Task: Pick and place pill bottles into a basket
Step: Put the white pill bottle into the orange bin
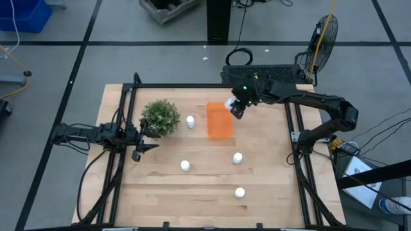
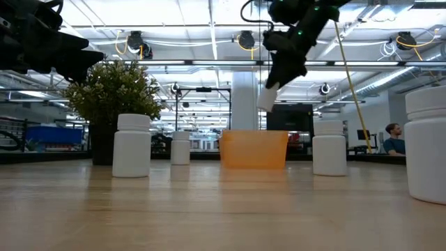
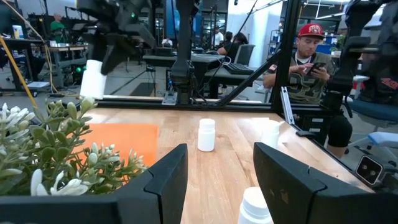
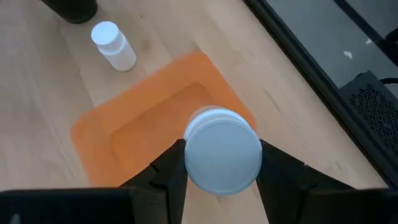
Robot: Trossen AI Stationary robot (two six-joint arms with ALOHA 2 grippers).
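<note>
My right gripper [image 1: 235, 106] is shut on a white pill bottle [image 2: 267, 97], high above the far right part of the orange basket [image 1: 219, 121]. The basket stands on the table and shows nothing inside in the right wrist view [image 4: 149, 134]. Several other pill bottles stand upright on the wood: one [image 1: 190, 121] between the plant and the basket, one [image 1: 185, 165], one [image 1: 237, 158] and one [image 1: 239, 192] nearer the front. My left gripper [image 1: 145, 133] is open and empty, high at the table's left, beside the plant [image 1: 160, 117]. My right gripper pinches the bottle's cap end [image 4: 189, 163] between its two fingers, one on each side. The fingers come from above, slanting down. The bottle hangs tilted below the fingers, its bottom end [image 2: 265, 103] down, clear of the basket and the table.
The bushy green plant stands left of the basket. A black metal frame [image 1: 292, 128] runs along the table's left, right and far edges. Bare wood lies at the front. A person [image 3: 308, 59] sits beyond the table.
</note>
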